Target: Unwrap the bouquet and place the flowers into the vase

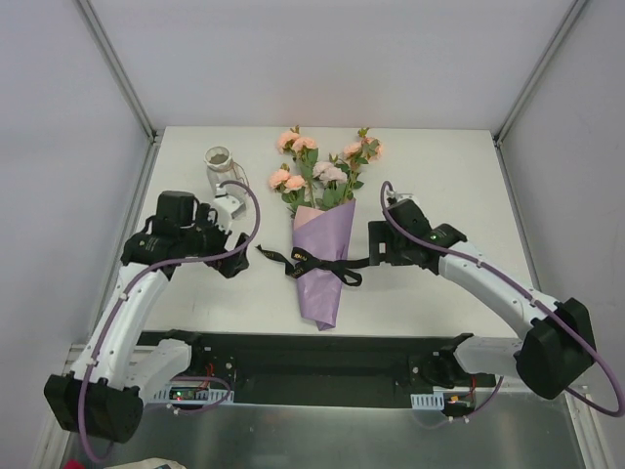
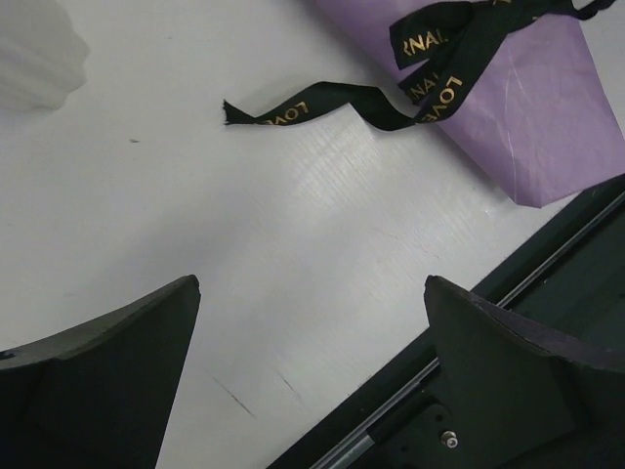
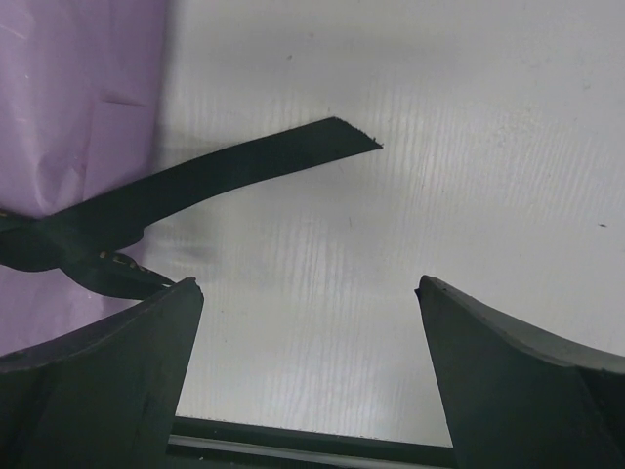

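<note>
Overhead view, left to right. Left gripper (image 1: 230, 234) at left centre of table (image 1: 439, 176): jaws spread wide, nothing held. Vase (image 1: 217, 158) just above it in frame, upper left of table, mouth facing camera; upright or leaning, cannot tell. Bouquet (image 1: 320, 230) lies flat at centre frame, between the two grippers, held by neither. Lilac paper (image 1: 322, 293) has its tip toward the bottom edge. The flowers (image 1: 314, 171) fan toward the top: peach and pale pink, green leaves. Ribbon (image 1: 327, 264), black, tied across the paper, one tail trailing left, one right. Right gripper (image 1: 374, 244) just right of the paper, level with the ribbon: jaws wide, empty. Right tail ends near its fingertips; contact cannot be told from here.

Left wrist view. Fingers (image 2: 127, 371) dark, at lower left and lower right, far apart, bare table between. Left tail, gold lettering, lies at upper centre, clear of both fingers. Paper at upper right. Vase is a white blur in the upper left corner. Black rail (image 2: 557, 322) at lower right.

Right wrist view. Paper fills the left edge. Right tail runs from lower left to upper centre, a shadow beneath it, its cut end clear of both fingers.
</note>
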Tool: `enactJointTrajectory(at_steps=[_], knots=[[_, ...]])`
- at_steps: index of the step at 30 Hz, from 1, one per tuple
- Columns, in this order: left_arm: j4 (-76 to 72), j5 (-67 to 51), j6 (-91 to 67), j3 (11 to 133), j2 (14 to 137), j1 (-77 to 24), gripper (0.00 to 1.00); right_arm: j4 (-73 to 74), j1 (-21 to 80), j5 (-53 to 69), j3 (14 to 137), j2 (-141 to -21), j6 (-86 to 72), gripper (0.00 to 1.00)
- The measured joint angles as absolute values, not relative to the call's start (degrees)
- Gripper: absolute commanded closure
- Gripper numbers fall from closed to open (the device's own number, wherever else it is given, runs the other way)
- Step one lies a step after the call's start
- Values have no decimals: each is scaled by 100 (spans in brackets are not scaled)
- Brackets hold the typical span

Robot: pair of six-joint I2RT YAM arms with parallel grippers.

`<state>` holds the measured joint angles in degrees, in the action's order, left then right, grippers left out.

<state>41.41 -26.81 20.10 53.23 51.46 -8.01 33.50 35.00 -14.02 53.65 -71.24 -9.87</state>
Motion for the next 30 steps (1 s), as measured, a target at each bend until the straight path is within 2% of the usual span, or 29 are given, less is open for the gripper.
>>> enactJointTrajectory(at_steps=[9, 16, 26, 29, 30], knots=[[4036, -2237, 2222, 5631, 6453, -2257, 1, 3011, 3524, -1214, 5107, -7395, -1424, 4], [3695, -2198, 2353, 6117, 7550, -2659, 1, 2842, 3524, -1135, 5109, -7612, -1721, 4], [3135, -2233, 2510, 6110, 8661, -3647, 1, 3133, 3505, -1181, 5109, -7168, -2032, 4], [2980, -2231, 2528, 6110, 8965, -3682, 3, 3199, 3457, -1181, 5109, -7050, -2086, 4], [2928, -2224, 2534, 6106, 9041, -3680, 7, 3205, 3430, -1177, 5107, -7019, -2102, 4]])
